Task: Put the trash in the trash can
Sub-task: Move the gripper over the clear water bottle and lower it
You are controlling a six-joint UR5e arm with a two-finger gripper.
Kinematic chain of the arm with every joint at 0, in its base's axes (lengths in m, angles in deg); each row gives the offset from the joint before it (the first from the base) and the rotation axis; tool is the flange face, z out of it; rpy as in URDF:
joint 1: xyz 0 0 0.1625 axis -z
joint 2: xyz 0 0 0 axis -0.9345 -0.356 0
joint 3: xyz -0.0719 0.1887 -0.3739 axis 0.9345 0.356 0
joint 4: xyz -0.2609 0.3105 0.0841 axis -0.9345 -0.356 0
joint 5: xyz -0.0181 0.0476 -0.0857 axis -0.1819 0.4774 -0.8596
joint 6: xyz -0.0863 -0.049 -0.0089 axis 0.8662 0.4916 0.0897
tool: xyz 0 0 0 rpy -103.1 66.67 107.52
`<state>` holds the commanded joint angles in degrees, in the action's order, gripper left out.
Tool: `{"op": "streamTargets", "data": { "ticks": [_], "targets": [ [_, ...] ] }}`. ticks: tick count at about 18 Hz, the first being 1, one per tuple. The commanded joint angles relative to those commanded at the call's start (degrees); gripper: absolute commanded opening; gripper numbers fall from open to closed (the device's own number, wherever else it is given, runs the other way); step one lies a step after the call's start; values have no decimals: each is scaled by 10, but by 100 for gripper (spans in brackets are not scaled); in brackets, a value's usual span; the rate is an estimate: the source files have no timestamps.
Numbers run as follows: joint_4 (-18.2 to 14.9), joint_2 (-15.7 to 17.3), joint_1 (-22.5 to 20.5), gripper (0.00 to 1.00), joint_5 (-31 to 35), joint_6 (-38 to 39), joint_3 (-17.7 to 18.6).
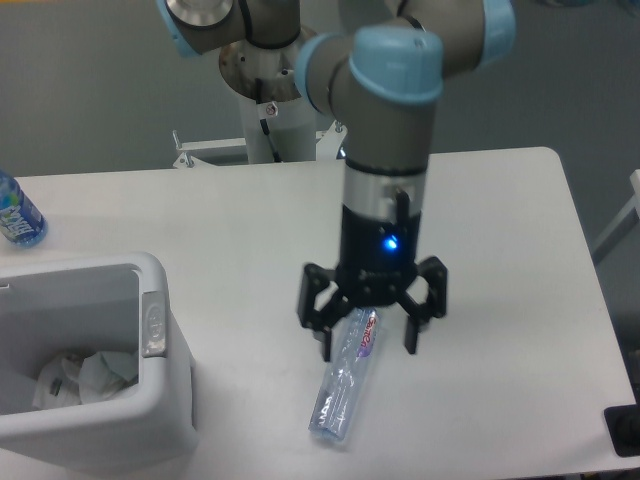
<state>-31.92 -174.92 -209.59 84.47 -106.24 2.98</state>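
Note:
A long clear plastic bottle (342,385) with a purple-red label lies on the white table, cap end pointing up toward the arm. My gripper (368,348) hangs open right over the bottle's upper end, the fingers well above it and nothing clamped. The white trash can (165,400) stands at the lower left, with crumpled white paper (82,374) lying inside it.
A blue-labelled water bottle (17,215) stands at the table's far left edge. The arm's base column (270,110) rises behind the table's back edge. A dark object (624,432) sits at the lower right corner.

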Motion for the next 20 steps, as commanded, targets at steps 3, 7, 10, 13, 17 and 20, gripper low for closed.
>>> {"op": "streamTargets", "data": {
  "ticks": [3, 7, 10, 13, 17, 20],
  "targets": [
    [-2, -14, -1, 100, -1, -89, 12],
    [0, -57, -1, 100, -1, -101, -2],
    [0, -85, 3, 100, -6, -96, 5],
    [0, -105, 12, 100, -6, -79, 5],
    [-1, -119, 23, 100, -3, -76, 14],
    [0, -128, 32, 100, 1, -79, 31]
  ]
}}
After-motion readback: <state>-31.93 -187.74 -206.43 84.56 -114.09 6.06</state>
